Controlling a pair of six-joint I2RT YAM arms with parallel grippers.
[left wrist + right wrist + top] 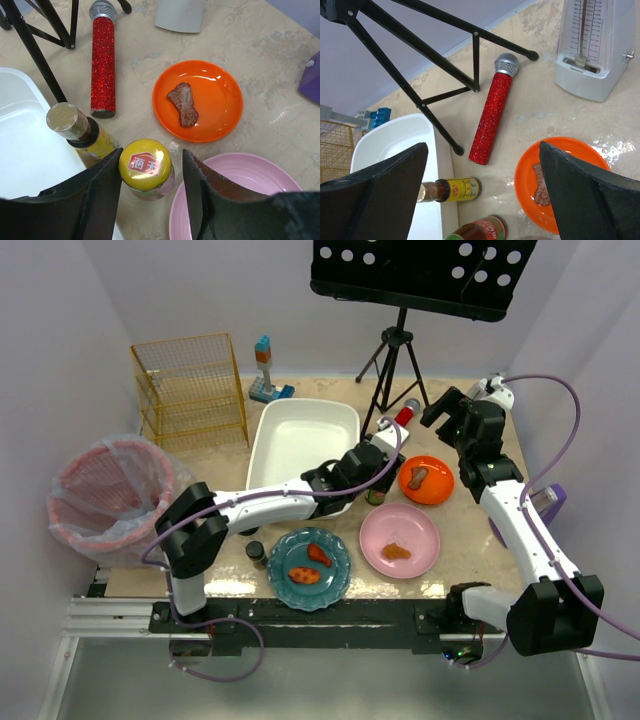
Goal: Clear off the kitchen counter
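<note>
1. Black left claw (151,160) straddles the yellow-capped bottle (145,164). Jaws apart: the left finger (100,190) touches the cap, a sliver of gap shows at the right finger (200,195). Not clamped as far as I can see.
2. Bottle stands upright, so a side pinch below the cap makes sense.
3. Tight on the left: a brown bottle (75,127) stands just beside it, against the rim of the white tub (25,150). The left finger sits between the two bottles and could tip the brown one.
4. On the right, the pink plate (250,185) rim lies just beside the bottle base. Straight up looks like the clean exit.
5. Further out: orange plate (220,100) with a food piece, red microphone (102,70), black stand leg (42,65).
6. Right claw (482,150) hangs wide apart, holding nothing, above the microphone, well apart from the left arm.
7. The beige counter (260,45) lies under everything; little is cleared yet, I'd judge.
</note>
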